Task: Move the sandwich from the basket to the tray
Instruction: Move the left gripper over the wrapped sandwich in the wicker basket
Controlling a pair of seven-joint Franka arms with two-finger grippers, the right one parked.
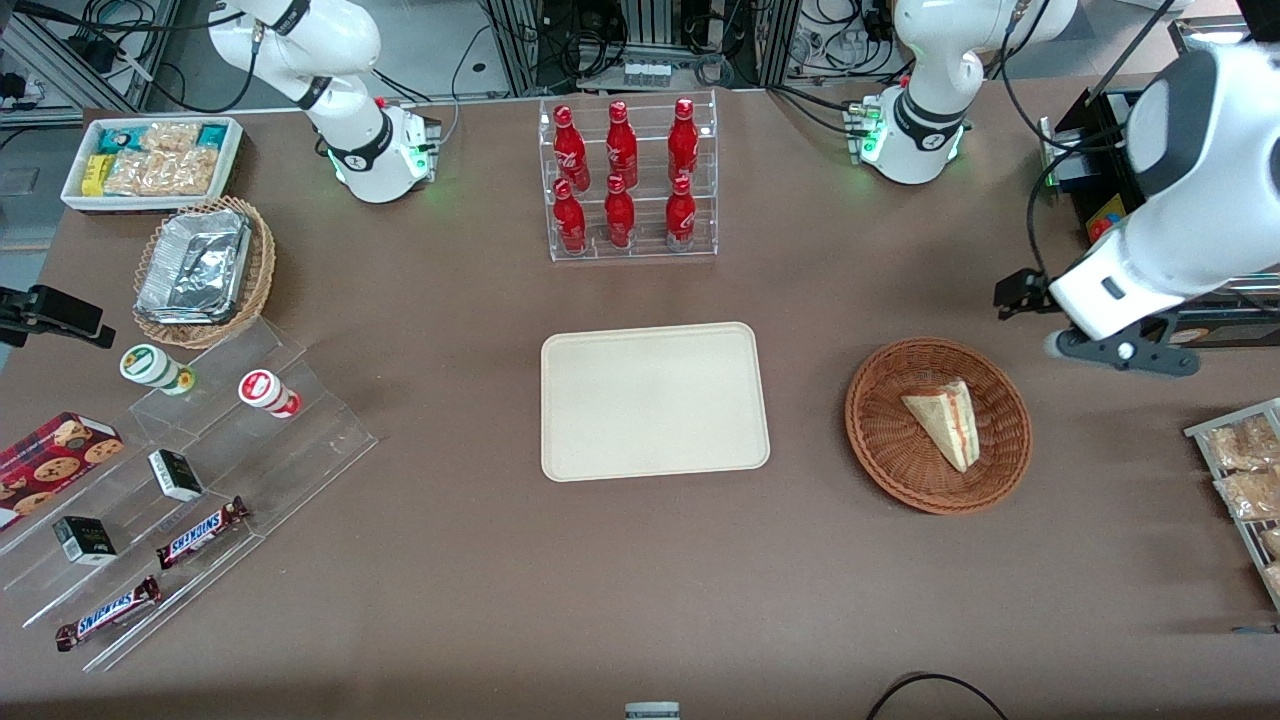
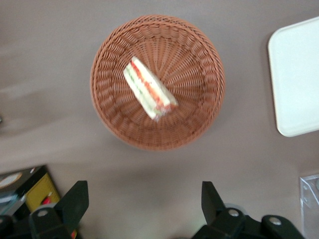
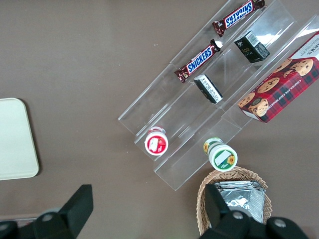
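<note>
Claw: fingers spread wide apart, nothing between them; raised above the table, toward the working arm's end.
Sandwich: below the claw, lying on its side in the basket, filling edge of red-orange and green showing; no contact with either finger.
Basket: on the table under the claw, holding only the sandwich.
Tray: flat on the table, apart from the basket, farther from the claw toward the parked arm's end; nothing on it.
</note>
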